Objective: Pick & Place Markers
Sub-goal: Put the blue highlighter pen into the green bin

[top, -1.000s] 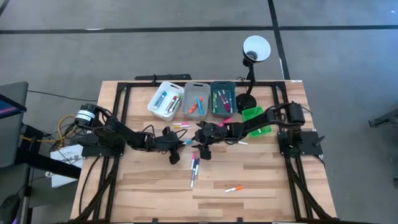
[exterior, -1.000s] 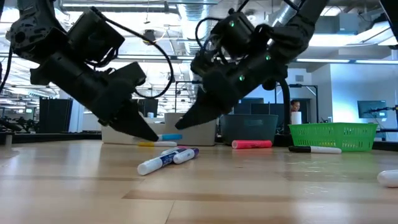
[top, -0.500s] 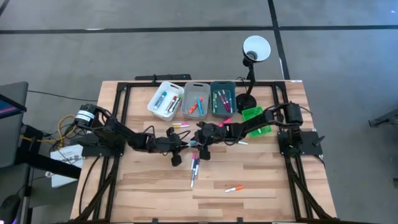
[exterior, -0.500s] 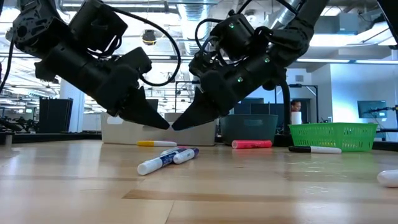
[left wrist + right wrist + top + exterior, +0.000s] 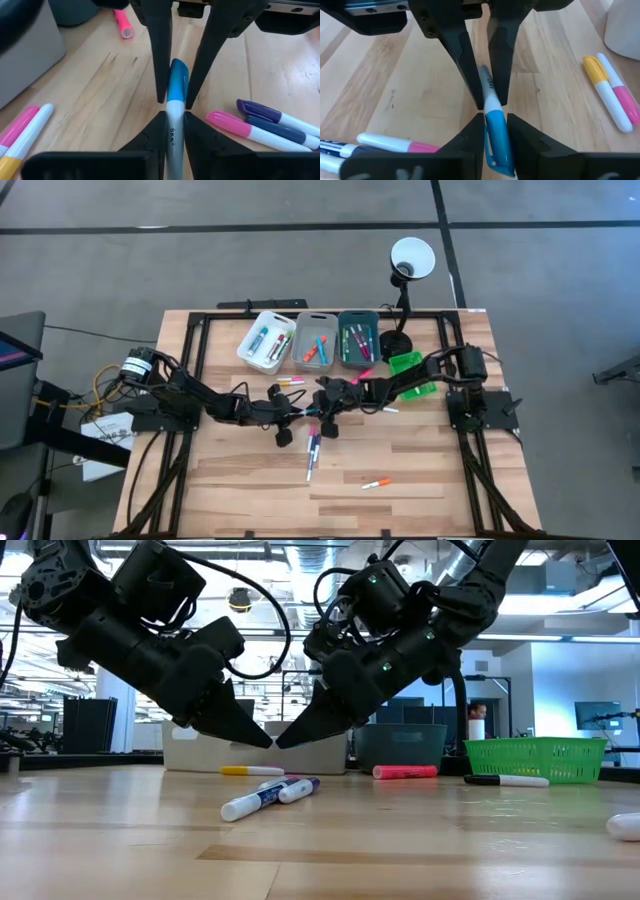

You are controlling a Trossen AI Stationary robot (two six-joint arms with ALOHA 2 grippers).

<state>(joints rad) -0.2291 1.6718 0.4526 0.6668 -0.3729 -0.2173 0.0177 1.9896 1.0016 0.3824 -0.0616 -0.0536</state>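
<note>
A marker with a blue cap and white barrel (image 5: 172,117) hangs above the table's middle, bridging my two grippers. My left gripper (image 5: 174,131) is shut on the barrel. My right gripper (image 5: 495,134) faces it, shut on the cap. In the low view the two sets of fingertips meet tip to tip (image 5: 273,743), clear of the wood. Other markers lie flat on the table: a purple and pink group (image 5: 312,452), an orange one (image 5: 375,482) and a yellow and pink pair (image 5: 290,382). My left gripper pinches the marker's white barrel (image 5: 172,142) between its two fingers. It comes slanting down from the table's left, with the fingers lying along the marker. The marker is lifted clear of the table. My right gripper pinches the marker's blue cap (image 5: 498,142) between its two fingers, just past where cap meets barrel. It slants down from the table's right, fingers along the marker. The cap end is clear of the table.
White (image 5: 268,340), grey (image 5: 316,340) and teal (image 5: 358,338) bins with markers stand in a row at the far edge. A green basket (image 5: 410,365) and a desk lamp (image 5: 410,260) are at the far right. Bare wood lies near the front edge.
My left gripper has carried the blue-capped marker toward the table's right and a little up, from just above the wood to my right gripper's fingertips. Over the last half second both arms have kept still.
</note>
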